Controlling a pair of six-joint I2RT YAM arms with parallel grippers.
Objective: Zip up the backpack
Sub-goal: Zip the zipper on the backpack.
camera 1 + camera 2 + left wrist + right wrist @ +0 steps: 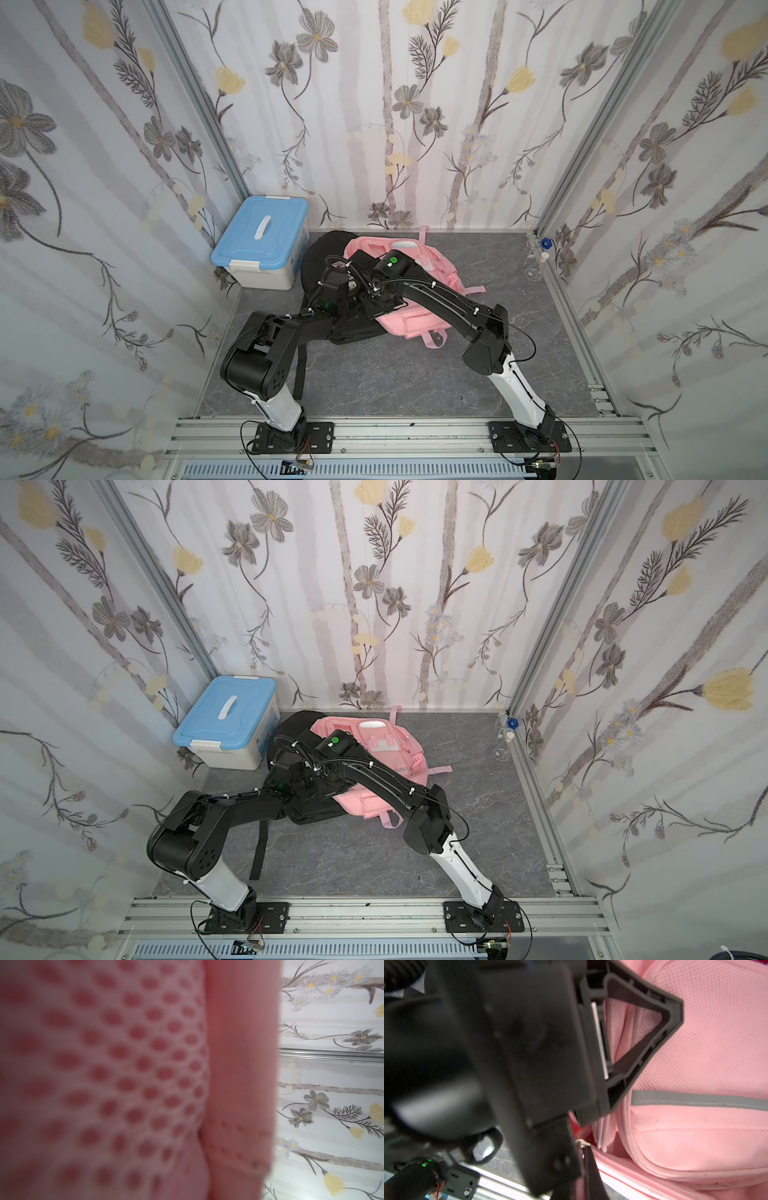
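Observation:
The pink backpack lies at the back of the table, partly on a black backpack. Both arms meet at its left side. In the right wrist view its mesh pocket, silver strip and pink shell show, with the zipper track below. My right gripper is shut on the pale zipper pull. My left gripper is clamped nearly together on the pink fabric. Blurred pink mesh and fabric fill most of the left wrist view and hide that gripper's jaws there.
A white box with a blue lid stands at the back left, close to the black backpack. A black strap trails toward the front rail. Small glassware sits in the back right corner. Flowered walls close in three sides.

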